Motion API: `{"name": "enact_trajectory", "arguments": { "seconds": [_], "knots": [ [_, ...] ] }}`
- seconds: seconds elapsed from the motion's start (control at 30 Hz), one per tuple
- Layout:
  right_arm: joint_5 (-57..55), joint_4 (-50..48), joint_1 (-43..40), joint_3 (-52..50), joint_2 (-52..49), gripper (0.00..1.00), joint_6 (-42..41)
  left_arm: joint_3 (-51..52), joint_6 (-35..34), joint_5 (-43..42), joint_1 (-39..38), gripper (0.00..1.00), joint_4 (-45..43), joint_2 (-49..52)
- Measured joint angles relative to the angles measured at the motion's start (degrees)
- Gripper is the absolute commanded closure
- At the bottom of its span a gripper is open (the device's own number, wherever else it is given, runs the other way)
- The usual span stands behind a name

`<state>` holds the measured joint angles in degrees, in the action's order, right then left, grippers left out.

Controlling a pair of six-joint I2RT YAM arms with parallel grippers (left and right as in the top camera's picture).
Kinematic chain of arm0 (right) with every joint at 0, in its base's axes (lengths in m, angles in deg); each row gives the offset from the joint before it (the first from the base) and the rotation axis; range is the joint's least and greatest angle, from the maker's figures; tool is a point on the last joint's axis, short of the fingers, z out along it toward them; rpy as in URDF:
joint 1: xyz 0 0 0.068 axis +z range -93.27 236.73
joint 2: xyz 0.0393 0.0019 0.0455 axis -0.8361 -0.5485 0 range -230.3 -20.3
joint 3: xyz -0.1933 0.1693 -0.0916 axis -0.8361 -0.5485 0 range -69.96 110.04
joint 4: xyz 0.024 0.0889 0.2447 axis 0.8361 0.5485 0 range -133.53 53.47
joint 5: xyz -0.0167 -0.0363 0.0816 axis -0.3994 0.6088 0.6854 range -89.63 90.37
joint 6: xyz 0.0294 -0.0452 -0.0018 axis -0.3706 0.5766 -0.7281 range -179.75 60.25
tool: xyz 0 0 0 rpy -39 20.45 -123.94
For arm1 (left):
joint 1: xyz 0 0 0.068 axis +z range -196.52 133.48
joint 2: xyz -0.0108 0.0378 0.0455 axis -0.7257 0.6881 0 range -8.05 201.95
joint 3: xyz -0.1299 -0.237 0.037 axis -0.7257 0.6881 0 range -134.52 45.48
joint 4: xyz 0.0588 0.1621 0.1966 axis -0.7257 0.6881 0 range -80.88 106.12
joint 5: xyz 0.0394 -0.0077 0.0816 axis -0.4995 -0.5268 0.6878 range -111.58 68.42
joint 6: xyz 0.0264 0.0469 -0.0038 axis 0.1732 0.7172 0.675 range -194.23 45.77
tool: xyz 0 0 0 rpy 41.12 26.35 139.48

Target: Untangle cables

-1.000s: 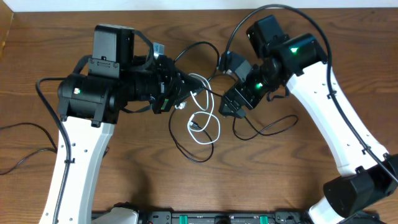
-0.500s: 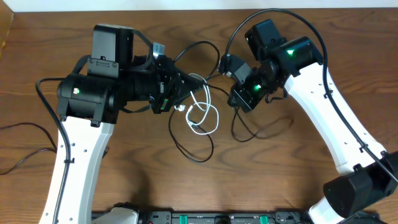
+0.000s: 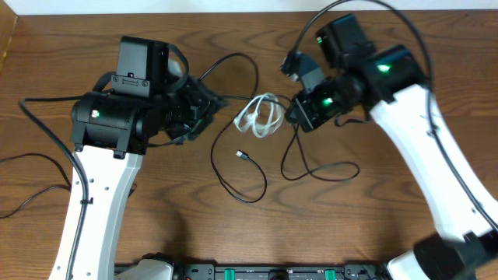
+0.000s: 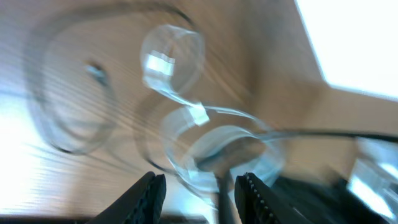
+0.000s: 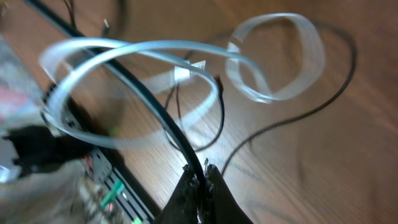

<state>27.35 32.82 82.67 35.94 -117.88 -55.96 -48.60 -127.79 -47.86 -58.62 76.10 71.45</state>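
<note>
A: While right gripper [image 5: 200,177] pinches the black cable [image 5: 154,102], left gripper [image 4: 199,186] hangs parted; white cable [image 3: 261,117] bunches between them.
B: Risk: pulling drags white loops along, tightening the snag.

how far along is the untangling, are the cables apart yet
Partly done: one black cable lies loose on the table, its plug clear of the white cable. In hand: the right gripper is shut on a second black cable, and the white coil looks draped over it. The left gripper is open and holds nothing. Left: free the white coil and lay the cables apart.
</note>
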Motion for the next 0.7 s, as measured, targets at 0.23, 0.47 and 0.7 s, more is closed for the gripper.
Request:
{"name": "enact_trajectory", "arguments": {
  "seconds": [0.23,0.47,0.7],
  "knots": [
    [1.05,-3.30,-1.29,1.84,10.27,0.99,-5.95,0.00,1.16,12.50,-0.24,0.47,4.20,0.00],
    [-0.09,-6.10,-2.08,2.14,13.66,0.98,-12.11,0.00,1.44,16.83,-0.11,0.26,5.31,0.00],
    [-14.51,-4.37,-2.40,2.14,13.20,0.98,-26.36,0.00,3.69,18.29,0.02,0.21,7.48,0.00]
  ]
}}
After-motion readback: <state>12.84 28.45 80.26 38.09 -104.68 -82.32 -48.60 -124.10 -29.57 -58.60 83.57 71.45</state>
